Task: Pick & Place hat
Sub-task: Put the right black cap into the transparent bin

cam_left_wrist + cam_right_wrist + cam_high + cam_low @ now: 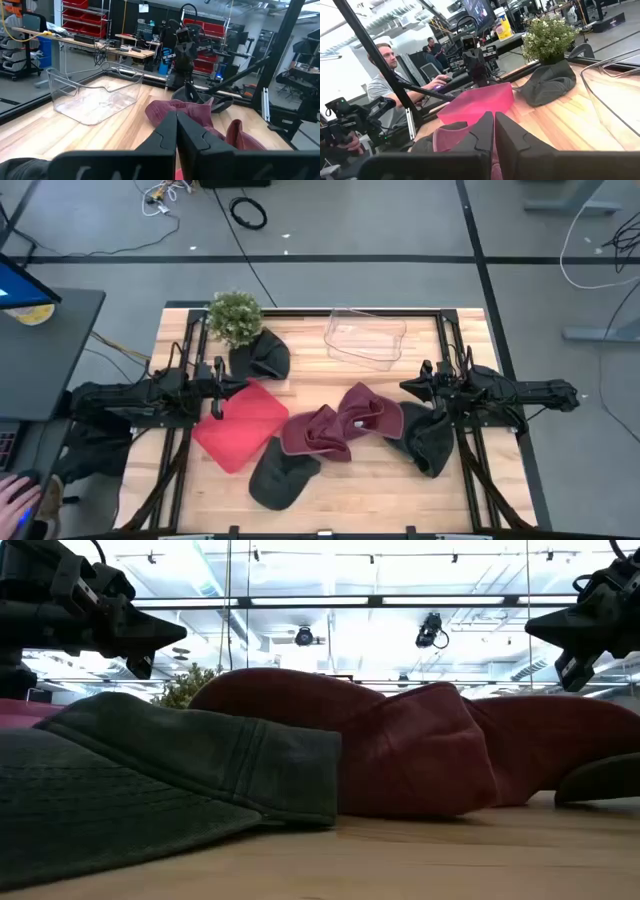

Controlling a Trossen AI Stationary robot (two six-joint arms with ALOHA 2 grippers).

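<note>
My left gripper (218,385) hangs above the table at the nine o'clock side, jaws pressed together and holding nothing; in my left wrist view the two fingers (167,135) meet with no gap. My right gripper (408,386) hangs at the three o'clock side, jaws likewise closed and empty, the fingers (485,135) touching in its own wrist view. Between the two grippers, near the table's centre, lie two maroon hats (340,423), touching one another. A dark green hat (280,475) lies at six o'clock, its edge against the maroon ones. Another dark hat (430,440) lies at four o'clock, just below my right gripper. A third dark hat (262,357) sits at eleven o'clock, beside a small potted plant (235,316). A red bin (240,425) rests at eight o'clock, just under my left gripper. A clear plastic bin (363,338) stands at one o'clock, with no hat in it. A person (382,75) sits beyond the table's left end.
</note>
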